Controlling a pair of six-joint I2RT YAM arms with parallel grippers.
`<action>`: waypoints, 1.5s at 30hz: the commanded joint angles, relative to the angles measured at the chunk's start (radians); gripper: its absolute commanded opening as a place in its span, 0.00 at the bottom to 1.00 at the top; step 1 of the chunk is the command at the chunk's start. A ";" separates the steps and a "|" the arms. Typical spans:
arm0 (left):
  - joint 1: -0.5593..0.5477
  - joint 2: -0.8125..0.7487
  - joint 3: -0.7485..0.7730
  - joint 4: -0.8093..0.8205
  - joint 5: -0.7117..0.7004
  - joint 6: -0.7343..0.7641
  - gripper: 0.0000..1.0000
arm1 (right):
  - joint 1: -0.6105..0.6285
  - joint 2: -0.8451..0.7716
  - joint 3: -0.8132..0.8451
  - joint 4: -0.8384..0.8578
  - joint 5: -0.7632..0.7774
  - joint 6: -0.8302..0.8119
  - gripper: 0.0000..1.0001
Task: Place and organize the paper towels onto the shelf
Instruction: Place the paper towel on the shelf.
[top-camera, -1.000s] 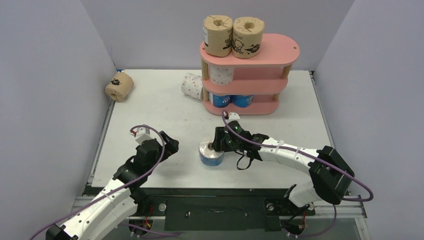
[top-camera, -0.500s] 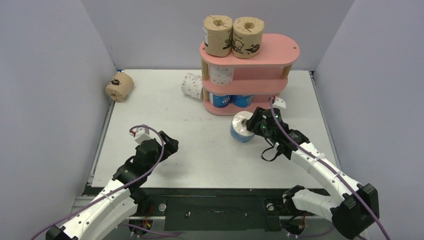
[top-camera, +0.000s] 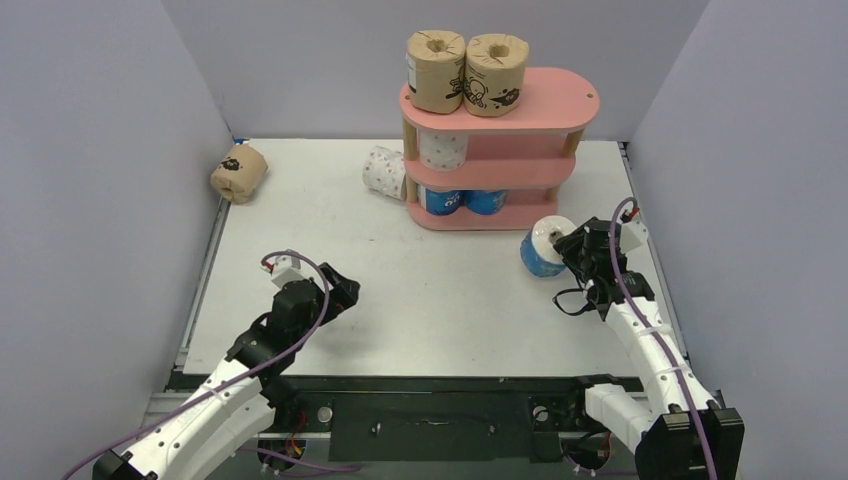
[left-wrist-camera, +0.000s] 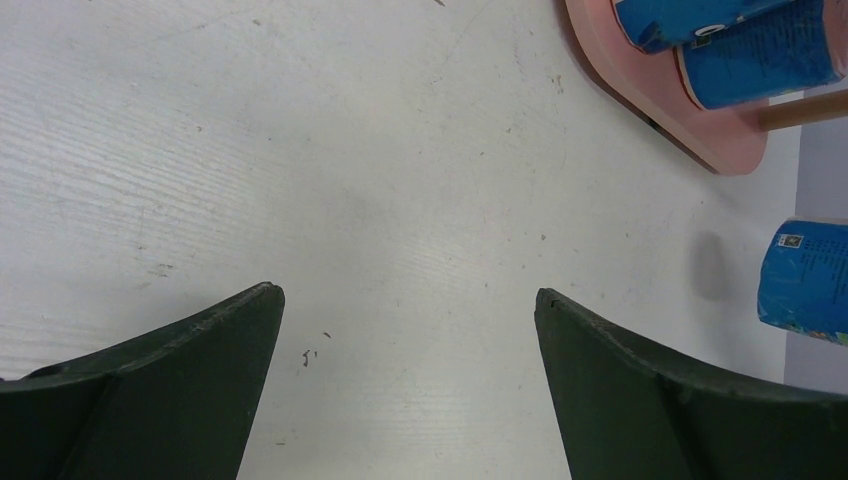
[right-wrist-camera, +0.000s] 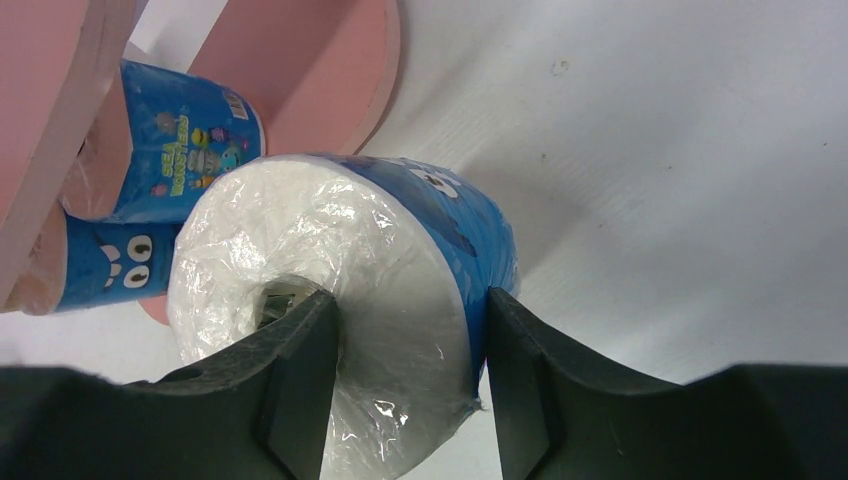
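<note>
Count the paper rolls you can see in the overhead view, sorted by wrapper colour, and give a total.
Brown rolls: 3
Blue rolls: 3, one of them in the right pincer
White dotted rolls: 2
Total: 8

White table (top-camera: 330, 240) between pale lilac walls (top-camera: 100, 150)
</note>
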 joint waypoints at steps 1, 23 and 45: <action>0.007 -0.001 -0.016 0.055 0.039 -0.017 0.97 | -0.041 0.002 0.031 0.093 0.032 0.070 0.35; 0.009 0.046 -0.054 0.118 0.118 -0.018 0.97 | -0.086 0.212 0.221 0.153 0.098 0.048 0.35; 0.010 0.065 -0.055 0.117 0.111 -0.015 0.97 | -0.059 0.456 0.334 0.218 0.112 0.072 0.34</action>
